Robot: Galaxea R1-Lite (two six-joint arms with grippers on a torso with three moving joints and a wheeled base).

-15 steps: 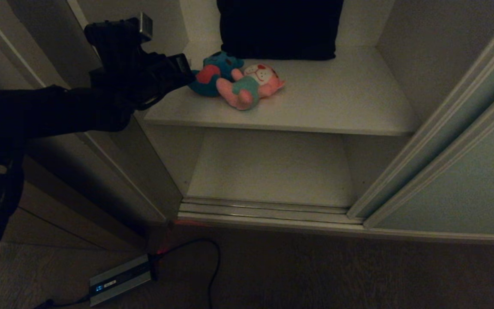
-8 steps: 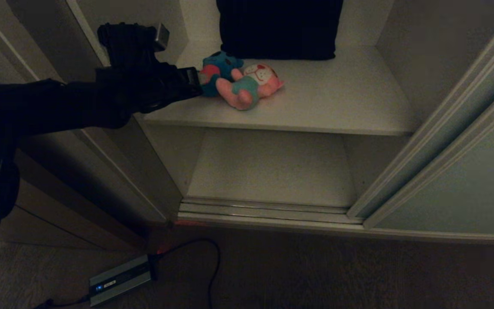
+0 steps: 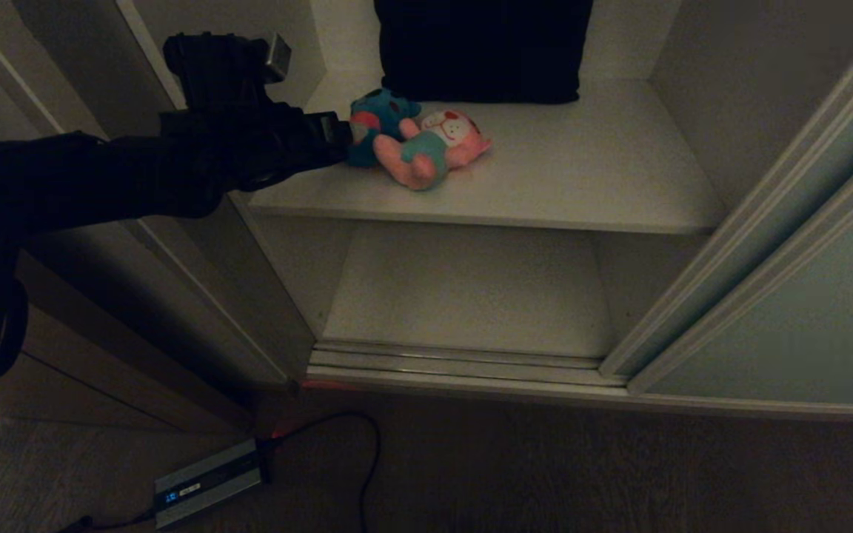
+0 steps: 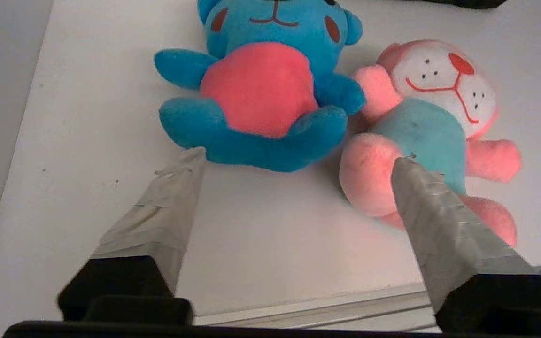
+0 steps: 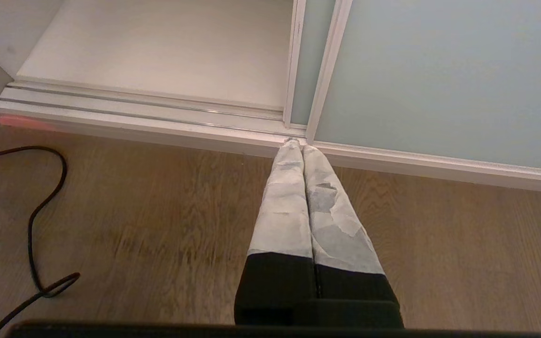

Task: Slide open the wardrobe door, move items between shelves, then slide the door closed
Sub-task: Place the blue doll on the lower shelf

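The left gripper (image 4: pixel 294 162) stood wide open at the upper shelf (image 3: pixel 582 170), its fingers straddling the blue toy (image 4: pixel 266 84), with the pink toy (image 4: pixel 432 136) touching at three o'clock. Both looked soft and light; the round belly seemed the best hold.

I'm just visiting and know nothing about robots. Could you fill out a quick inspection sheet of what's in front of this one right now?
Surface: upper shelf holds the toys; lower shelf bare.
Job's things: blue plush toy and pink plush toy lie touching, side by side; sliding wardrobe door slid open to the right.
Clutter: black cushion behind the toys.
Grippers: left gripper open, just short of the toys, holding nothing; right gripper shut, parked low over the floor.
Cables: black cable running from a small grey box on the floor.
Surroundings: wooden floor, dim light.
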